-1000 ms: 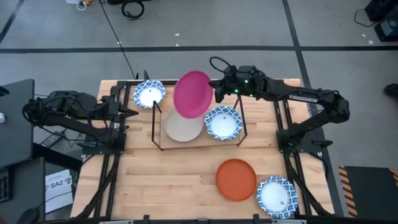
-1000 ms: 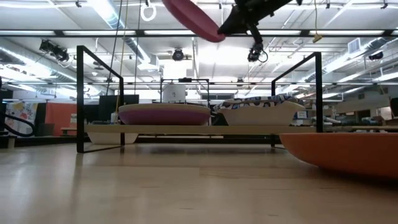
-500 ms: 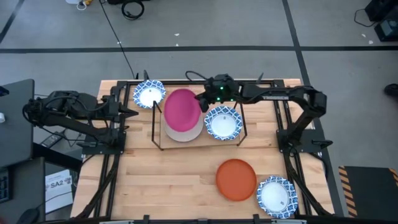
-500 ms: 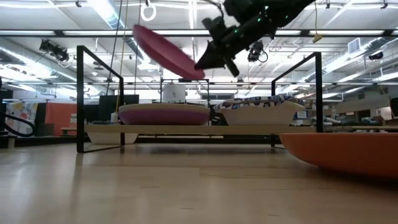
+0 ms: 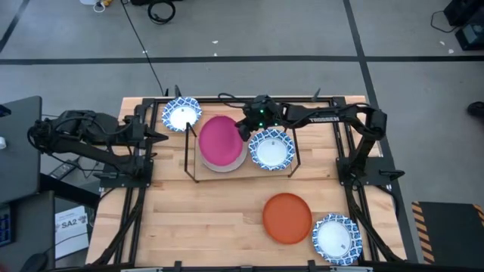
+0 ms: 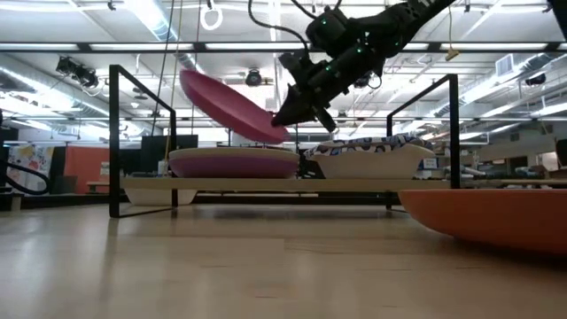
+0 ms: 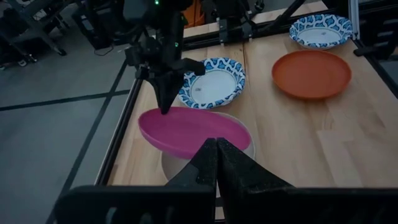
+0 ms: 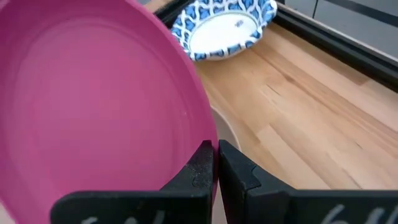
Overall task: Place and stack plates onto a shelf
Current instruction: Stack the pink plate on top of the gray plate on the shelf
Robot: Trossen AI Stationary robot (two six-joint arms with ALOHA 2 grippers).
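Right gripper (image 6: 282, 121) pinched tight on rim of magenta plate (image 5: 220, 140), plate tilted above beige plate (image 5: 238, 162) on shelf (image 5: 188, 155). You're mid-stacking. Next: level plate, lower onto beige one, then release. Left gripper (image 7: 215, 147) closed, empty, parked at table's left.

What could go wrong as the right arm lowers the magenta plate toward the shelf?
The magenta plate hangs tilted, pinched only at its rim by the right gripper, so it might slip or land skewed on the stack. It may also knock the neighbouring blue-and-white plate on the shelf.
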